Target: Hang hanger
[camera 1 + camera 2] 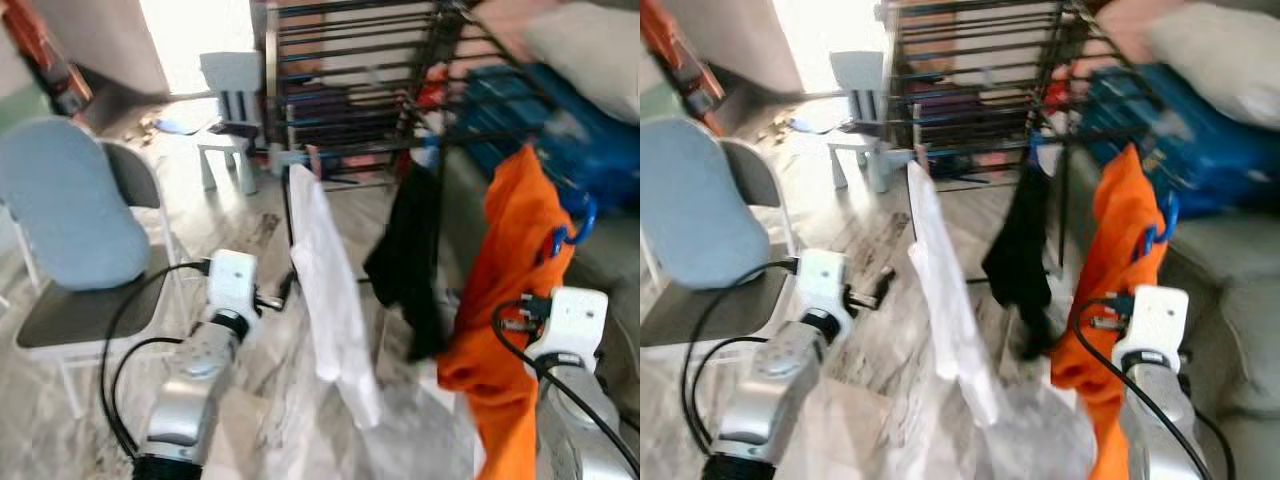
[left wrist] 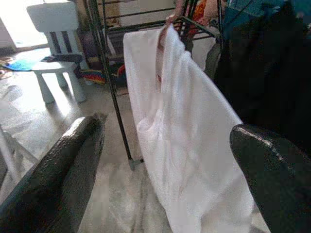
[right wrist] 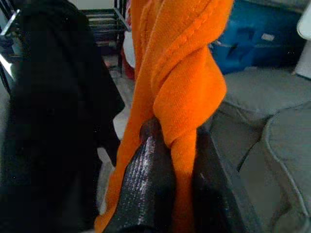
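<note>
Orange garment [image 3: 184, 92] pinched in right gripper [image 3: 177, 160] beside black garment [image 3: 53, 111].

The blue hanger [image 1: 578, 228] carries an orange knitted garment [image 1: 505, 330] and shows as a curved blue loop at the garment's top, at about three o'clock in the left eye view. The garment hangs down long and bunched, its ribbed cloth twisted into a thick fold. That fold is pinched between the two black fingers [image 3: 150, 189] of the right tool [image 3: 177, 179], which grips it from below. Just at nine o'clock of the orange garment hangs a black garment [image 1: 410, 260], close beside it.
</note>
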{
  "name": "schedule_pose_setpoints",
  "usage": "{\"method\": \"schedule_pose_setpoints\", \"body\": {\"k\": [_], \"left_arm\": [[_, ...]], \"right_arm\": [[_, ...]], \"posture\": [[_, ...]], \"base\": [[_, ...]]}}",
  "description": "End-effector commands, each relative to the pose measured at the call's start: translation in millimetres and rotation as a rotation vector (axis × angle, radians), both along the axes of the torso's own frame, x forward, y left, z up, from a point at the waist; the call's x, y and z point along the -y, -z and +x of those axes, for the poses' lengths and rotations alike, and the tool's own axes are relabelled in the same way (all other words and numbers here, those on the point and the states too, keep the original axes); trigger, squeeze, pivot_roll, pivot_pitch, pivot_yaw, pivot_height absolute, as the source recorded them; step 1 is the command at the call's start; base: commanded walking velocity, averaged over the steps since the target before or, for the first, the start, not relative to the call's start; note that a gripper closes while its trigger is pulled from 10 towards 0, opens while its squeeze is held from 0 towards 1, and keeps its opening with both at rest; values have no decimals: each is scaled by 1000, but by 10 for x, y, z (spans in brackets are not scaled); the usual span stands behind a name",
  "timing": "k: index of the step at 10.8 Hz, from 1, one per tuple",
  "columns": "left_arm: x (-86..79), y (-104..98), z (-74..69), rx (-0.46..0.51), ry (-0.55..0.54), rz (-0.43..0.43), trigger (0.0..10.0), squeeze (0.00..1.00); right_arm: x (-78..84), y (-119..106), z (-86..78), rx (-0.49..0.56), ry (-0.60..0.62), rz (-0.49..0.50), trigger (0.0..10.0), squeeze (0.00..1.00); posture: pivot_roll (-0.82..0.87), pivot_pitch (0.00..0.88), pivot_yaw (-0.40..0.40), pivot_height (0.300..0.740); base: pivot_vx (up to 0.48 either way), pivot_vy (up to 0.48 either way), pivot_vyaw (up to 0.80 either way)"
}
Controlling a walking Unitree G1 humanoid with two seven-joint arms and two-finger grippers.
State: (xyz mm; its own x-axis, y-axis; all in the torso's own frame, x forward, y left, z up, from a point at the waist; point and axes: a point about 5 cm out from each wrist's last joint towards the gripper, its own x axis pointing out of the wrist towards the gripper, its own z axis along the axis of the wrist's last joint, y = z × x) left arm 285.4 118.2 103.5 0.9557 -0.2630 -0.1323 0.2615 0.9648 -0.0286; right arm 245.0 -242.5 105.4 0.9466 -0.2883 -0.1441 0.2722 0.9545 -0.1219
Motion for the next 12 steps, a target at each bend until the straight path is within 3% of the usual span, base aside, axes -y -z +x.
{"method": "schedule_pose_setpoints", "body": {"k": [1, 10, 12], "left_arm": [[28, -10, 6, 6, 8, 4, 10000, 0], [40, 65, -57, -2, -18, 11, 10000, 0], [-187, 88, -18, 48, -201, 114, 10000, 0]], "right_arm": [[-30, -41, -3, 11, -18, 1, 10000, 0], [-301, -28, 61, -10, -201, 17, 10000, 0], [-543, 10, 174, 7, -307, 89, 10000, 0]], "posture": [[-282, 0, 84, 740], [-267, 0, 61, 740], [-235, 0, 52, 740]], "base": [[-277, 0, 0], [-276, 0, 0], [0, 0, 0]]}}
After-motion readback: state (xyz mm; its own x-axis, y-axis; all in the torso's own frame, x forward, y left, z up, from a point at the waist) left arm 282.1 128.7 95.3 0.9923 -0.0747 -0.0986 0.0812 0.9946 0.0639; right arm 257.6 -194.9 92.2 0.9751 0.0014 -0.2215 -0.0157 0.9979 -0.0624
